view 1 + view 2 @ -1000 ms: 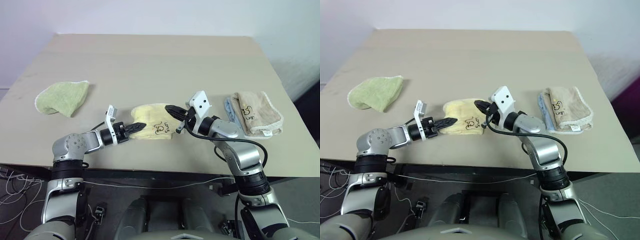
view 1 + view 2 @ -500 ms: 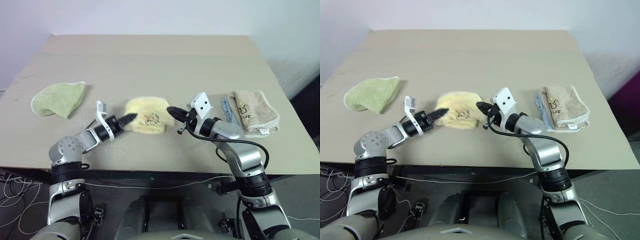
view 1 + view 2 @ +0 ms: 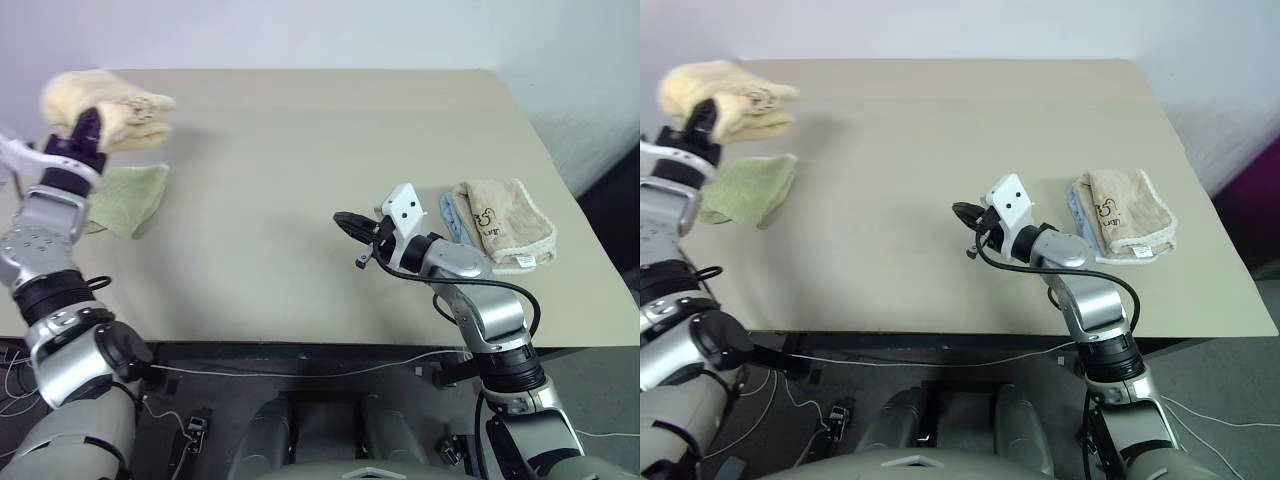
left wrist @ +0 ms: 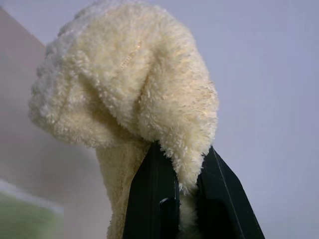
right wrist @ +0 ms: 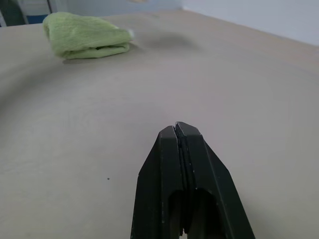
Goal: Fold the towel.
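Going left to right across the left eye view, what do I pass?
Left gripper holding up the pale yellow towel, above the light green cloth → right gripper, shut and empty → folded tan cloth.

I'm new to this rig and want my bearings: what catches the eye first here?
The pale yellow terry towel, bunched and lifted off the beige table at the far left, clamped in the left gripper. Below it lies a light green cloth; the right gripper hovers shut mid-table.
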Robot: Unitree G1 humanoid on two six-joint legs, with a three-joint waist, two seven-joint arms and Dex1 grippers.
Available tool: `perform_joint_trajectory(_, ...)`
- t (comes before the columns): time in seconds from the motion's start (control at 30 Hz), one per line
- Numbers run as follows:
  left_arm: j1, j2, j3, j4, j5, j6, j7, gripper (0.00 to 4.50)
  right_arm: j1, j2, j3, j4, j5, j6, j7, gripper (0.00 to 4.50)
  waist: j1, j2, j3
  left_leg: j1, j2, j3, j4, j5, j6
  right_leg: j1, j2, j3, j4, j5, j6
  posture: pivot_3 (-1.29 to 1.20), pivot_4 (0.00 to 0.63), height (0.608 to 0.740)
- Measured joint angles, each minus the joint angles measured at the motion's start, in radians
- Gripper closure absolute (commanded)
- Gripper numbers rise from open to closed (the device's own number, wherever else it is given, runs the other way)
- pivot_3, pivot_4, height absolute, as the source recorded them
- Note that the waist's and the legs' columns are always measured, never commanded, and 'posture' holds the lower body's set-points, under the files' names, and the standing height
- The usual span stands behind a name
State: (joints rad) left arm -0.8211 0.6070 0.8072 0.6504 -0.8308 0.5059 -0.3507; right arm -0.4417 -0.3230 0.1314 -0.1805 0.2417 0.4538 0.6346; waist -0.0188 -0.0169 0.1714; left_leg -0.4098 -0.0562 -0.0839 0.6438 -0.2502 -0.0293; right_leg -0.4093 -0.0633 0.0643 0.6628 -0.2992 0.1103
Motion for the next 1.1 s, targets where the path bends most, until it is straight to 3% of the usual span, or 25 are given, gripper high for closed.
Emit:
perform_joint_trajectory(0.3,0.166,-0.033,0.01,0.101,0.008,-0.015,0.033,4.49,-0.001,0.002,0.001,0.004,-0.001,-0.002,0.001,4.5,0.004,-0.002,0.0,0.0,0.0,-0.001,0.0,0.0,0.0,0.0,-0.001,-0.001,0.0,0.0,0.0,0.0,0.15,0.74)
perform_joint_trajectory(0.77,0.246,-0.04,0.073,0.007,-0.105,0.055,0.051,0.01,-0.001,0.0,0.002,0.012,-0.001,-0.003,0.007,4.5,-0.001,-0.002,0.0,0.0,0.0,0.0,0.0,0.0,0.0,0.0,-0.001,0.0,0.0,0.0,0.0,0.0,0.15,0.74)
perform_joint_trajectory(0.93,0.342,-0.043,0.074,-0.096,-0.14,0.105,0.073,0.01,-0.001,0.001,0.003,0.013,-0.001,-0.004,0.008,4.5,-0.002,-0.002,0.0,0.0,0.0,0.0,0.0,0.0,0.0,0.0,-0.001,0.001,0.0,0.0,0.0,0.0,0.15,0.74)
perform_joint_trajectory(1.1,0.531,-0.1,0.065,-0.338,-0.203,0.208,0.061,0.01,-0.002,0.002,0.004,0.016,-0.001,-0.004,0.009,4.5,-0.001,-0.001,0.0,0.0,0.0,0.0,-0.001,0.0,0.0,0.0,-0.001,0.002,0.0,0.0,0.0,0.0,0.15,0.74)
